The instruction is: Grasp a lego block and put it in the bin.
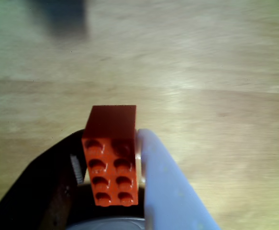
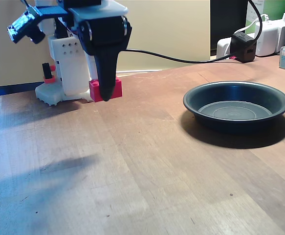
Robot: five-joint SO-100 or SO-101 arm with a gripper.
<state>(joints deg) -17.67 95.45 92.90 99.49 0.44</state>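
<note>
Bare wooden table (image 2: 147,196) fills the lower part of the fixed view, with a soft shadow at lower left, and above it, in the upper left of the frame, the gripper (image 2: 106,93) hangs clear of the wood with the lego block (image 2: 105,89) pinched between its jaws. In the wrist view the block (image 1: 111,155) sits at lower centre, studs facing the camera, squeezed between a dark finger (image 1: 58,182) on the left and a pale finger (image 1: 165,187) on the right; the hold looks square, though only the sides near the studs can be seen touching. The bin (image 2: 237,104) rests on the table at the right of the fixed view, well apart from the block and empty as far as its ringed bottom shows. The step in hand, as I judge it, is the carry across to the bin. To do it well, keep the jaws pressed on the block through the whole swing, travel high enough to pass over the flared rim rather than clip it, and bring the block over the middle of the pan rather than its near edge. Lowering somewhat before letting go should stop the block bouncing off the metal and out. A black cable (image 2: 181,59) runs behind at upper centre, probably clear of the path.
</note>
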